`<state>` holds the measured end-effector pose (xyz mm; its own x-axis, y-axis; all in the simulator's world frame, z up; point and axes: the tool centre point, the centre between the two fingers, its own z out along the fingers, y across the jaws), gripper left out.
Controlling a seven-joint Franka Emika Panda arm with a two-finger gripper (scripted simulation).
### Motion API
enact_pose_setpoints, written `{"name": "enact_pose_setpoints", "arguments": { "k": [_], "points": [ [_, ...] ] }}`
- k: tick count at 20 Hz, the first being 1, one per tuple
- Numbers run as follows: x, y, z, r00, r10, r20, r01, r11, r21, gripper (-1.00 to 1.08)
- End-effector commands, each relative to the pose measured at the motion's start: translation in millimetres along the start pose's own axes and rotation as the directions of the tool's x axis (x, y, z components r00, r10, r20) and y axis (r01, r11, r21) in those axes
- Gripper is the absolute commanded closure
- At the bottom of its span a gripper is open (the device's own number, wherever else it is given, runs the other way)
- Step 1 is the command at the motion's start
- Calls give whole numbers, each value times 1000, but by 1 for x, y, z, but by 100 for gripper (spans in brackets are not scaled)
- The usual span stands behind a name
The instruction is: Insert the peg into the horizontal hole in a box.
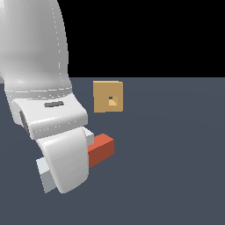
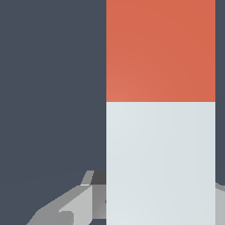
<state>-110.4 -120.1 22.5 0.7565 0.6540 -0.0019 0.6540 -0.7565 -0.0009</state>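
— Where's the peg just now?

— Low over the dark floor, on the near side of the box and well apart from it. Its red-orange half sticks out from behind the arm toward the box, and the pale half pokes out the other side of the wrist, further from the box.

— And the box itself?

— A small tan block sitting on the floor, beyond the peg. The hole is a little dark square in the middle of the face turned to the camera. Nothing is in it — the peg's red tip is clear of the box, not touching.

— Is the peg lined up with that hole?

— From the exterior view the bar runs toward the box but sits lower in the picture than the hole. I can't judge the alignment better than that.

— What about the gripper?

— In the wrist view the peg fills most of the right half of the picture, red half beyond, white-grey half nearer, with a grey finger showing on one side of the pale half and a sliver of another at the opposite edge. The fingers flank the white-grey part, seemingly clamped on it. In the exterior view the wrist hides the fingers.
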Motion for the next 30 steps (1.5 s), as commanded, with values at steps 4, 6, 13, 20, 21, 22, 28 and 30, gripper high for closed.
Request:
{"name": "enact_pose_setpoints", "arguments": {
  "k": [4, 6, 13, 20, 21, 22, 28, 30],
  "points": [
    [26, 1, -4, 997, -76, -1, 76, 997, -2, 108],
    [40, 1, -5, 993, -117, -1, 117, 993, -2, 108],
    [110, -7, -14, 946, -325, 1, 325, 946, -3, 108],
    [199, -42, -24, 815, -579, 1, 579, 815, -3, 108],
    [210, -48, -26, 793, -610, 1, 610, 793, -3, 108],
    [220, -55, -27, 769, -639, 1, 639, 769, -3, 108],
    [270, -98, -34, 629, -777, 1, 777, 629, -3, 108],
    [282, -111, -36, 586, -811, 0, 811, 586, -3, 108]
  ]
}}
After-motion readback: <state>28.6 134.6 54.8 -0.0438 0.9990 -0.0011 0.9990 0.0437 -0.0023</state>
